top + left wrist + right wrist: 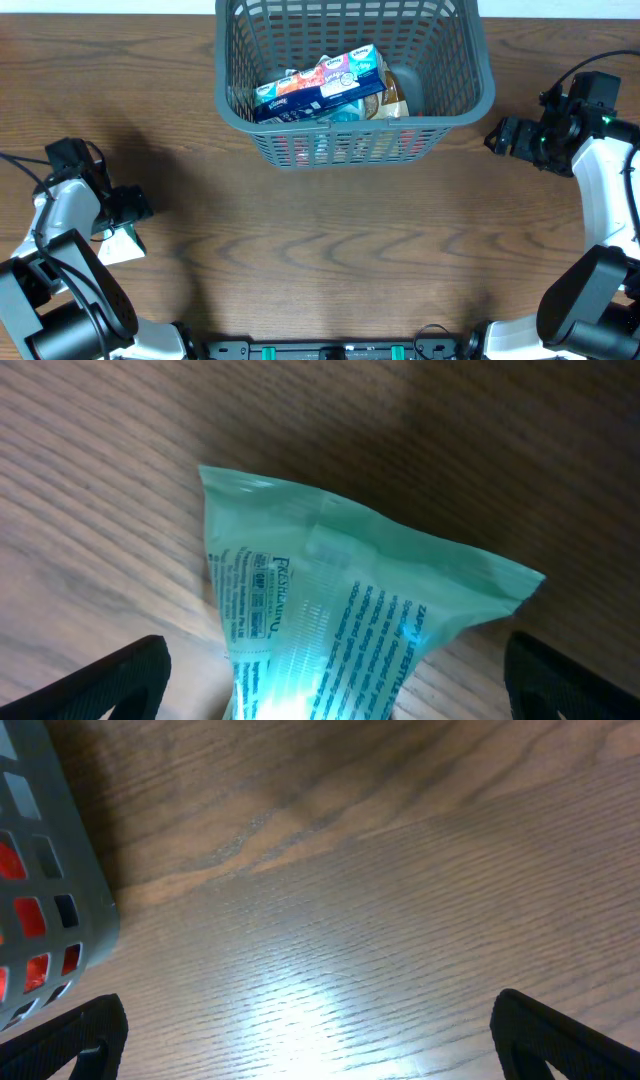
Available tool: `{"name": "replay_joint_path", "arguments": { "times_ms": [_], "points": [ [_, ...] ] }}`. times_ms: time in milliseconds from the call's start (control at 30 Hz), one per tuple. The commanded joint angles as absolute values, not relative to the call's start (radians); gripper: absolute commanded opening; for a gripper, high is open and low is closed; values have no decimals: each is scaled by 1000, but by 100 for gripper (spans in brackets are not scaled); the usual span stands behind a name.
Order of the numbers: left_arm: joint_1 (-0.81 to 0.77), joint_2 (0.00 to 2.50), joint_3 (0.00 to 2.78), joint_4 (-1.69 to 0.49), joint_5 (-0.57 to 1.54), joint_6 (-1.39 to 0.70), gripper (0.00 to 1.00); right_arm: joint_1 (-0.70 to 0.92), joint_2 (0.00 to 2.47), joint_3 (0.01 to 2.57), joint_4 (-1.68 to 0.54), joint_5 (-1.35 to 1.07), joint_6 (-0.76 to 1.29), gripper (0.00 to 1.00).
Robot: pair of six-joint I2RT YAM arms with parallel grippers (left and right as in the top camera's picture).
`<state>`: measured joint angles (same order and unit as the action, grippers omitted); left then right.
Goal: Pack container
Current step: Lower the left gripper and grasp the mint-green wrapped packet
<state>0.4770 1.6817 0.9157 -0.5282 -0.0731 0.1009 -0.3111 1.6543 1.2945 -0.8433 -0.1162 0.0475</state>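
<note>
item: basket [345, 147], large, grey-blue, slotted sides; stands at the far middle of the tabletop [330, 260], between the two arms, already part filled, with a bundle of tissue boxes [320, 88] lying slantwise on top. item: green packet [350, 590], soft film, crimped end uppermost in the wrist view; lies flat on the tabletop at the near left, well apart from the basket. item: left claw [340, 695], spread as wide as it goes, one finger on each side of the packet, gripping nothing. item: right claw [315, 1045], equally wide, empty, over bare wood just beside the basket's right corner. step in hand, as judged: picking up the packet with the left claw. handling note: centre the fingers on the packet's body rather than on the thin crimped end, come down low before closing, expect the film to slump and crumple, then lift well above the rim and release over the open right part of the basket. not determinable: the packet's near end, cut off by the frame and washed out by glare; its small print; whether the left fingertips touch the wood; what lies beneath the tissue boxes, beyond a red thing [300, 148] glimpsed through the slots; the basket's far rim, cropped in the overhead view.
</note>
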Motion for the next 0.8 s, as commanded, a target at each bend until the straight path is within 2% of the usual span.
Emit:
{"name": "replay_joint_path", "arguments": {
  "times_ms": [0, 100, 133, 267, 367, 433, 467, 533, 567, 633, 767],
  "points": [
    [483, 1693, 886, -503, -60, 84, 99, -306, 1654, 1293, -842, -123, 36, 99],
    [483, 1693, 873, -484, -60, 84, 100, -306, 1654, 1293, -841, -123, 36, 99],
    [483, 1693, 872, -483, -60, 84, 95, -306, 1654, 1293, -841, -123, 36, 99],
    [483, 1693, 872, -465, -59, 84, 69, -306, 1654, 1293, -841, -123, 35, 99],
    [483, 1693, 872, -466, -59, 84, 56, -306, 1654, 1293, -842, -123, 35, 99],
    [483, 1693, 872, -467, -59, 84, 30, -306, 1654, 1293, -842, -123, 35, 99],
    [483, 1693, 872, -467, -59, 84, 22, -306, 1654, 1293, -842, -123, 35, 99],
    [483, 1693, 872, -469, -57, 84, 21, -306, 1654, 1293, -842, -123, 35, 99],
    [483, 1692, 872, -469, -43, 84, 11, -306, 1654, 1293, -842, -123, 35, 99],
    [483, 1689, 873, -469, 4, 83, 6, -306, 1654, 1293, -842, -124, 35, 99],
    [476, 1662, 891, -469, 175, 54, 6, -306, 1654, 1293, -842, -124, 36, 99]
  ]
}}
